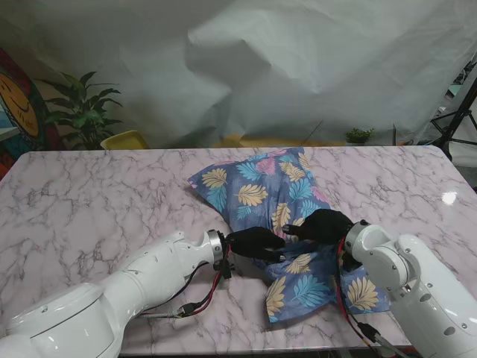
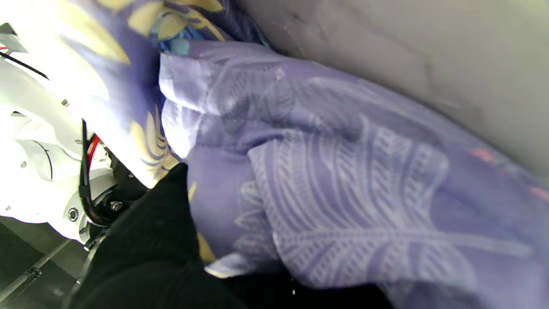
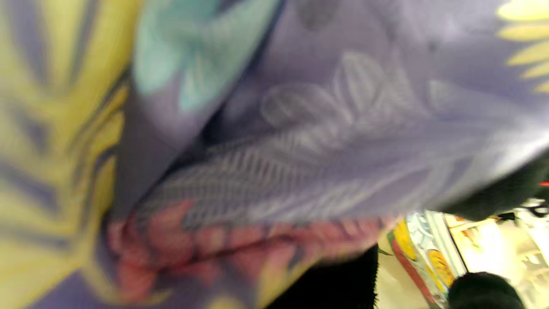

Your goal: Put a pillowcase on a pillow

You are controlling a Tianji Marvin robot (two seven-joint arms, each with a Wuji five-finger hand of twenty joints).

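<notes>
A blue pillowcase (image 1: 257, 186) printed with yellow, teal and pink leaves lies across the middle of the marble table (image 1: 97, 201). Its far half is puffed up, and the pillow itself is hidden inside. The near half (image 1: 313, 287) lies flatter and rumpled. My black-gloved left hand (image 1: 256, 242) is closed on the fabric at the case's near left side. My right hand (image 1: 326, 224) grips a fold just to its right. The left wrist view shows the pale reverse of the cloth (image 2: 343, 180) against a black finger (image 2: 158, 231). In the right wrist view, blurred cloth (image 3: 300, 150) covers the fingers (image 3: 343, 283).
Red and black cables (image 1: 197, 302) trail under my left forearm near the table's front edge. Beyond the far edge stand a leafy plant (image 1: 82, 112), a yellow chair (image 1: 124, 139), a small potted plant (image 1: 359, 136) and a black tripod (image 1: 458, 119) before a white backdrop.
</notes>
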